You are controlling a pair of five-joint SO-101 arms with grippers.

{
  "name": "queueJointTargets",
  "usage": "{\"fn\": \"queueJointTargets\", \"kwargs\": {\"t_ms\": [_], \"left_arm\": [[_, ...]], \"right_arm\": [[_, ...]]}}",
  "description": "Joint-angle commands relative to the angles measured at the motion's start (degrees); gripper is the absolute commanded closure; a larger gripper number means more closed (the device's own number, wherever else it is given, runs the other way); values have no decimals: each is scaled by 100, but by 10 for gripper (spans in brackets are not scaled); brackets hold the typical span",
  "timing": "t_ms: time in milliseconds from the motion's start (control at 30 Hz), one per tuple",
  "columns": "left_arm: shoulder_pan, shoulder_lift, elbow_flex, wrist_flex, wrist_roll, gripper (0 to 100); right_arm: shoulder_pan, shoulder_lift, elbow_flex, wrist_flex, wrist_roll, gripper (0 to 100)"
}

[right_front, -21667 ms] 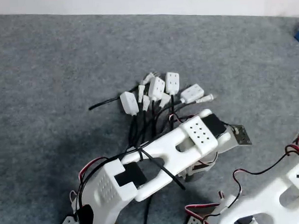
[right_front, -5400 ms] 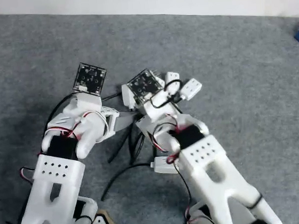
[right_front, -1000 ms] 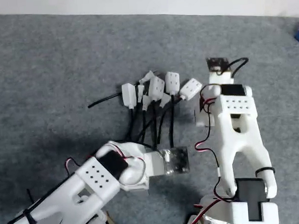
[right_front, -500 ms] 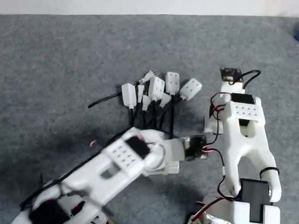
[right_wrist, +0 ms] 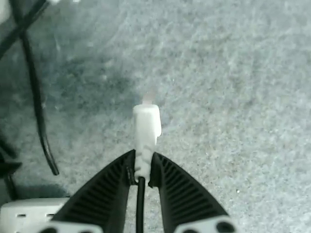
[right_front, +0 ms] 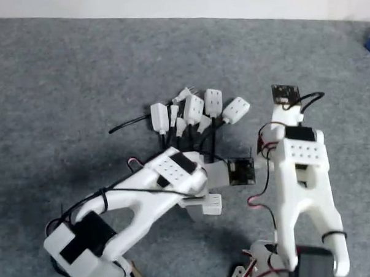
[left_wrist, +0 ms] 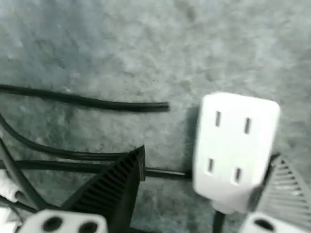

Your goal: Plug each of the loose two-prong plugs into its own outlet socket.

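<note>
Holding a white plug [right_wrist: 146, 124], the right gripper [right_wrist: 142, 158] is pinched shut on the plug's back end. The thin black wire [right_wrist: 141, 204] runs down between its fingers [right_wrist: 112, 189]. The plug's front end sticks out past the fingertips, over the grey carpet [right_wrist: 233, 73]. The prongs are too blurry to make out.

The left gripper [left_wrist: 208, 158] is spread wide. A white outlet block [left_wrist: 235, 141] lies between its fingers, closer to one finger than the other. Its slots [left_wrist: 217, 119] face the camera. I cannot tell if that finger touches the block. Loose black cords [left_wrist: 87, 101] lie on the carpet by the other finger.

I think the step now is to bring the plug and this block together. To do it well, the left gripper should close on the block's sides so it can't slide. Then the right gripper should line the prongs up with one pair of slots and push straight in, not at a slant. A slow push is best, because the plug could twist in the fingers.

The wrist views give the close look: the grip on the plug, and the four slots. The high view gives the big picture. It has the left arm [right_front: 144, 195] and the right arm [right_front: 300, 170] side by side, and a bunch of other plugs and outlets [right_front: 196, 110] farther out, past both grippers.
</note>
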Motion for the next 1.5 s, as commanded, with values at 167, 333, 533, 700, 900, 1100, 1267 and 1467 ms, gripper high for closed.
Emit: {"fn": "queueJointTargets", "kwargs": {"t_ms": [167,333,533,700,900,1100,1267,1467], "left_arm": [[-171,488,-664,18,-167,848],[-198,778,-1138,756,-536,905],[-382,1121,-1613,1108,-536,926],[-13,796,-1833,1916,-501,927],[224,40,-1833,2321,-255,927],[-57,-31,-2009,2338,-246,927],[-233,4,-2651,2558,-246,927],[-321,549,-3284,2673,-167,927]], "right_arm": [[-242,-514,189,-75,-53,992],[-242,-497,189,-75,-53,992],[-242,-497,189,-75,-53,992],[-242,-488,189,-75,-53,992],[-242,-488,180,-84,-53,992],[-251,-488,180,-84,-53,992],[-576,-479,224,-84,-62,992],[-611,-479,224,-84,-70,992]]}}
